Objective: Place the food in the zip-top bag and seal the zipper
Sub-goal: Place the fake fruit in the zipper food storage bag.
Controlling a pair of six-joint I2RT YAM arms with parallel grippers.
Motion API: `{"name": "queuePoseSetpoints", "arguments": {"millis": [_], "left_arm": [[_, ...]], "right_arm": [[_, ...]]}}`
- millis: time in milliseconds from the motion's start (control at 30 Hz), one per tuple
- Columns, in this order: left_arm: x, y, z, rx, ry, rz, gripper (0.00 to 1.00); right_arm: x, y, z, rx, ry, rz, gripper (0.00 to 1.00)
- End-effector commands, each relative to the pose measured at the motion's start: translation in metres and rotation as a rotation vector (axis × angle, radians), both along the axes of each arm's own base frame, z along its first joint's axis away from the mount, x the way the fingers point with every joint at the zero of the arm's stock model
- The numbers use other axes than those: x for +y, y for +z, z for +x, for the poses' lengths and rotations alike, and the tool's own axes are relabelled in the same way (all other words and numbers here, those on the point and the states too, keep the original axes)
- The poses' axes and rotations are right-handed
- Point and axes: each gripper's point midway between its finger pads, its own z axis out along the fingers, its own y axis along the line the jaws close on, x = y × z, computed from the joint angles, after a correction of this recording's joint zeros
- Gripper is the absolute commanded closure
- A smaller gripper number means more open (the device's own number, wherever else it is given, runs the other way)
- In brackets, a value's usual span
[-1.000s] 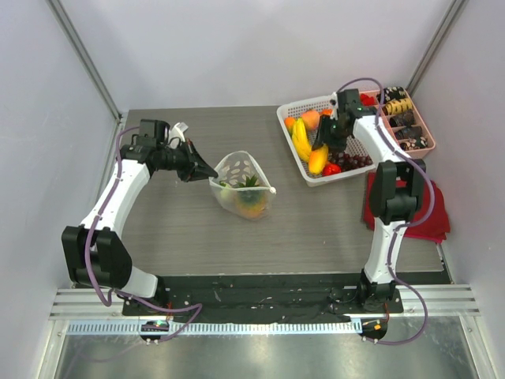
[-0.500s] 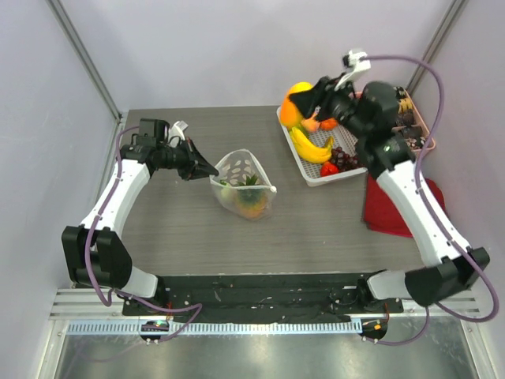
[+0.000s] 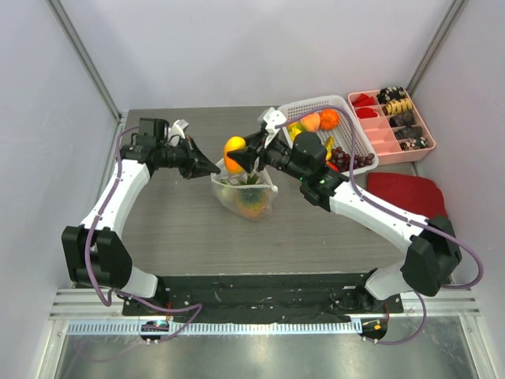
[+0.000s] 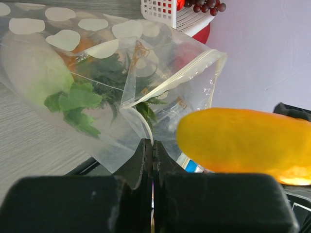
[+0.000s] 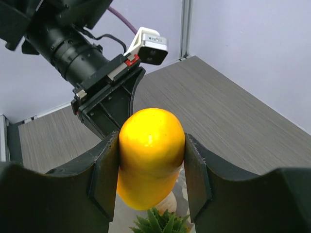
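1. The left gripper was closed, its jaws pressed together on the mouth edge of the zip-top bag.
2. The bag was positioned on the table between the 2 arms, with its mouth held open and facing upward.
3. The zipper was unsealed, and its whitish strip was seen running along the open mouth edge.
4. The right gripper was clamped on a yellow-orange fruit, with 1 finger on each side of it.
5. The fruit was held just above the bag mouth, close beside the left gripper tips. Contact with the bag could not be determined.
6. Inside the bag, a white radish with green leaves and an orange fruit were visible.
7. A white mesh basket holding further food was located at the far right of the table. It was beside a pink compartment tray, and a red cloth lay nearer.
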Motion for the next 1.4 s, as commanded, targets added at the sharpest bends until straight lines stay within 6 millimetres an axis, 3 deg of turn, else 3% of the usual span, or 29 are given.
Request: {"name": "queuePoseSetpoints", "arguments": {"millis": [0,167,267,367,400,433,533,600,633,767,800,933,1000,1067,1233,1333,1367], "left_arm": [[-0.005,0.019,0.002,-0.056,-0.029,-0.045,1.0],[-0.005,0.02,0.004,-0.055,-0.03,-0.051,1.0],[-0.006,0.02,0.005,-0.051,-0.033,-0.056,1.0],[-0.006,0.021,0.005,-0.053,-0.034,-0.058,1.0],[-0.006,0.02,0.005,-0.051,-0.035,-0.056,1.0],[-0.005,0.021,0.006,-0.054,-0.034,-0.057,1.0],[-0.004,0.022,0.006,-0.056,-0.032,-0.057,1.0],[-0.003,0.022,0.006,-0.056,-0.03,-0.057,1.0],[-0.003,0.021,0.007,-0.057,-0.03,-0.055,1.0],[-0.004,0.02,0.007,-0.055,-0.031,-0.057,1.0],[-0.003,0.02,0.008,-0.057,-0.027,-0.056,1.0],[-0.003,0.022,0.008,-0.069,-0.025,-0.054,1.0],[-0.003,0.022,0.008,-0.069,-0.026,-0.053,1.0],[-0.003,0.022,0.008,-0.074,-0.023,-0.048,1.0],[-0.001,0.027,0.01,-0.113,-0.02,-0.025,1.0],[0.0,0.027,0.009,-0.11,-0.022,-0.023,1.0],[-0.001,0.027,0.009,-0.106,-0.023,-0.024,1.0]], "right_arm": [[0.008,0.029,0.002,-0.147,-0.003,0.068,0.99],[0.02,0.006,0.01,-0.109,-0.011,0.048,0.95],[0.024,-0.002,0.016,-0.081,-0.016,0.049,0.87],[0.028,-0.009,0.015,-0.028,-0.005,0.051,0.7],[0.028,-0.01,0.014,-0.019,-0.002,0.048,0.45],[0.027,-0.011,0.013,-0.004,-0.002,0.044,0.35],[0.022,0.0,0.009,0.037,-0.014,0.049,0.2],[0.015,0.026,0.009,0.033,-0.036,0.073,0.12],[0.013,0.027,0.009,0.062,-0.043,0.068,0.1],[-0.015,0.059,0.024,0.099,-0.093,0.112,0.05],[-0.032,0.061,0.037,0.105,-0.114,0.112,0.05],[-0.078,0.057,0.066,0.156,-0.162,0.085,0.05],[-0.086,0.057,0.061,0.157,-0.08,0.065,0.06],[-0.11,0.051,0.073,0.177,-0.113,0.039,0.07],[-0.171,0.02,0.113,0.272,-0.304,-0.074,0.06],[-0.214,-0.016,0.145,0.287,-0.468,-0.216,0.06],[-0.229,-0.039,0.16,0.324,-0.521,-0.257,0.07]]}}
